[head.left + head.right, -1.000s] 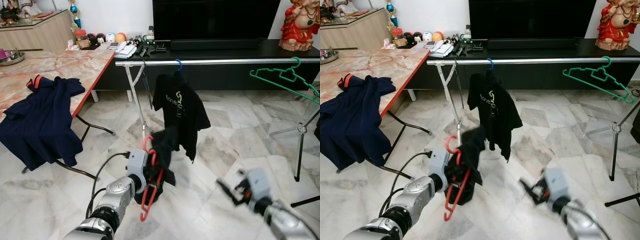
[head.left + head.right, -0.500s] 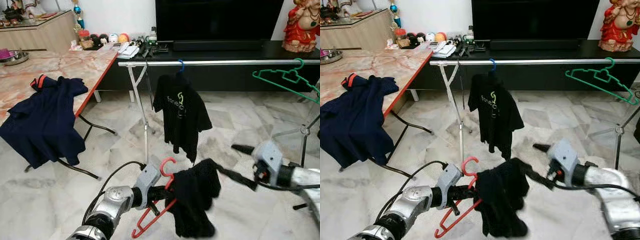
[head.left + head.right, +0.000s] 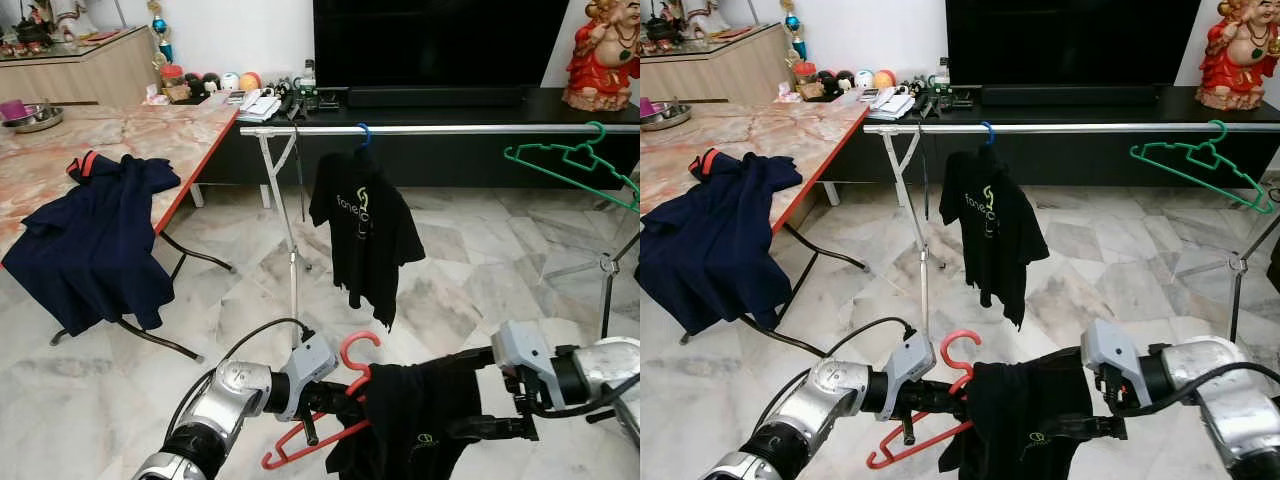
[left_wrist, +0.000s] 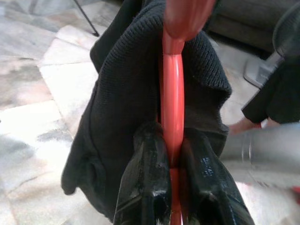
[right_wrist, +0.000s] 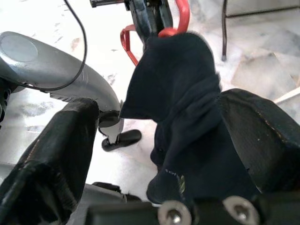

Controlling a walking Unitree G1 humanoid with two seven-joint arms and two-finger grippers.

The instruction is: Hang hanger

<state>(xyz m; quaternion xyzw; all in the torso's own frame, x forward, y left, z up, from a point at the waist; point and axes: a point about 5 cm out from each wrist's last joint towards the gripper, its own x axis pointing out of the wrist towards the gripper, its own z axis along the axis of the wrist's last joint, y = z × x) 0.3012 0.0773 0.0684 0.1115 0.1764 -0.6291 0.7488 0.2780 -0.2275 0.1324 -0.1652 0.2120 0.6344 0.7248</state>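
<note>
Left gripper: reaching in low at the near left of the scene, its two black fingers squeezing together on the bar of the red hanger, one on each side of it.
Red hanger: being held out low over the marble floor, near the robot and well short of the rail; its hook is curling upward and its frame is slanting down to the left.
Black garment: draping over the right part of the red hanger and hanging down from it, a small pale mark showing near its lower edge.
Right gripper: coming in from the near right with its fingers spread apart, one above and one below, lying along the black garment's right edge; whether they are touching the cloth I cannot tell.
Clothes rail: running left to right across the far middle, on a metal stand.
Black T-shirt: hanging from the rail on a blue hanger, a pale print on its chest.
Green hanger: hooking over the rail at the far right, tilting down to the right.
Table: standing at the left with a marble-pattern top and a red edge.
Navy shirt: lying over the table's near corner and drooping off its edge.
</note>
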